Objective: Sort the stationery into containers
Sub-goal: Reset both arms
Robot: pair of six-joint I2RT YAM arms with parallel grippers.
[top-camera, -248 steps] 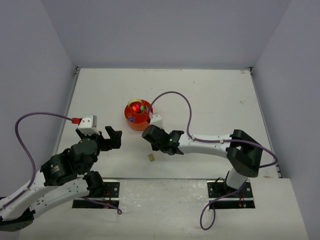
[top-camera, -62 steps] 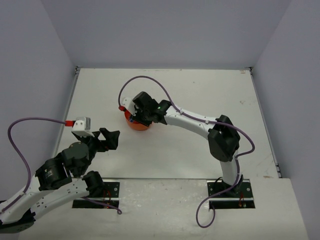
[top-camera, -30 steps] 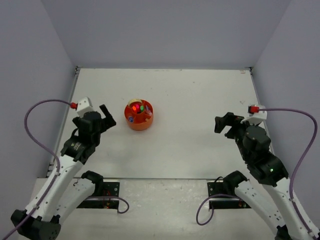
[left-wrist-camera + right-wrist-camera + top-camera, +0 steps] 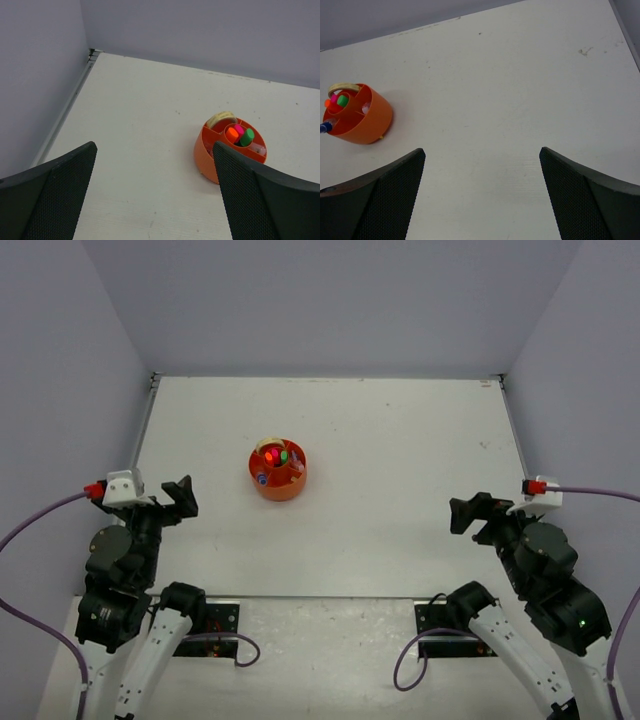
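Round, squat orange organiser (image 4: 277,490): central well ringed by divided outer compartments. Stands upright on the white table (image 4: 400,440), left of centre in the top view and toward the far half.

Contents, per left wrist view:
- In the central well, upright: highlighters with orange end (image 4: 231,135), pink end (image 4: 239,129) and green end (image 4: 246,137), packed together.
- In a far outer compartment: beige tape ring (image 4: 221,119), on edge, rising above the rim.
- In a side compartment: pale pieces, too small to identify.
- Over the rim on the near-left side in the right wrist view: blue end (image 4: 324,128).

Left gripper (image 4: 178,498): jaws spread wide, nothing between them. Hangs near the left table edge, well apart from the organiser, which lies ahead and to the right, partly behind the right-hand finger (image 4: 260,200) in the left wrist view.

Right gripper (image 4: 468,515): jaws spread wide, nothing between them. Hangs near the right side of the table, well apart from the organiser, which lies far ahead and to the left, above the left-hand finger (image 4: 375,200) in the right wrist view.
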